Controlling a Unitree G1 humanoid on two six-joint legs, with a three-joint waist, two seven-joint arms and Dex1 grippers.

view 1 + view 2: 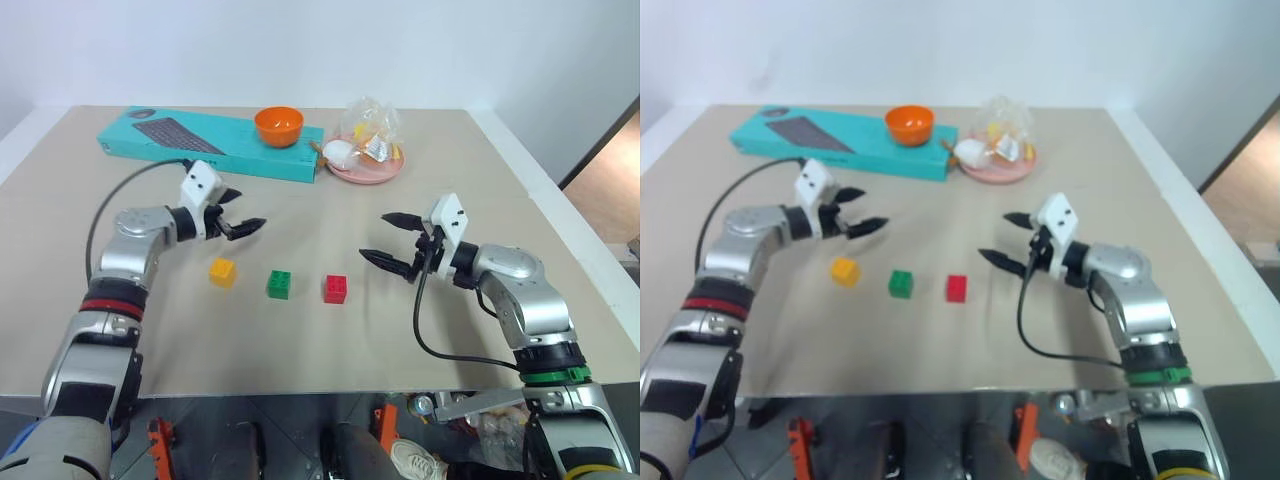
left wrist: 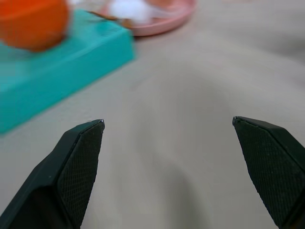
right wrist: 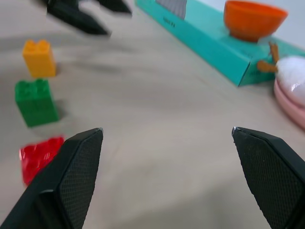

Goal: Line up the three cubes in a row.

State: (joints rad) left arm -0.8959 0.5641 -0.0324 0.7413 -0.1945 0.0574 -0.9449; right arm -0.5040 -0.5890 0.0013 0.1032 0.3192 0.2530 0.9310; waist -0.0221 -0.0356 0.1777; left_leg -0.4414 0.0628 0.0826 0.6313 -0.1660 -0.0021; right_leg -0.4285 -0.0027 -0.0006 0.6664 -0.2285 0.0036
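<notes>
Three studded cubes stand in a row on the tan table: a yellow-orange cube [image 1: 222, 271] on the left, a green cube [image 1: 279, 284] in the middle, a red cube [image 1: 335, 289] on the right. My left gripper [image 1: 243, 211] hangs open and empty above the table, up and behind the yellow-orange cube. To the right of the red cube, my right gripper [image 1: 383, 238] is also open and empty, pointing left. The right wrist view looks past its fingers [image 3: 76, 167] at the red cube [image 3: 38, 157], green cube [image 3: 35, 102] and yellow-orange cube [image 3: 39, 58].
A teal keyboard box [image 1: 200, 145] lies at the back with an orange bowl [image 1: 279, 125] on its right end. Beside it is a pink plate [image 1: 367, 170] with bagged food. The table's front edge [image 1: 300, 392] runs well below the cubes.
</notes>
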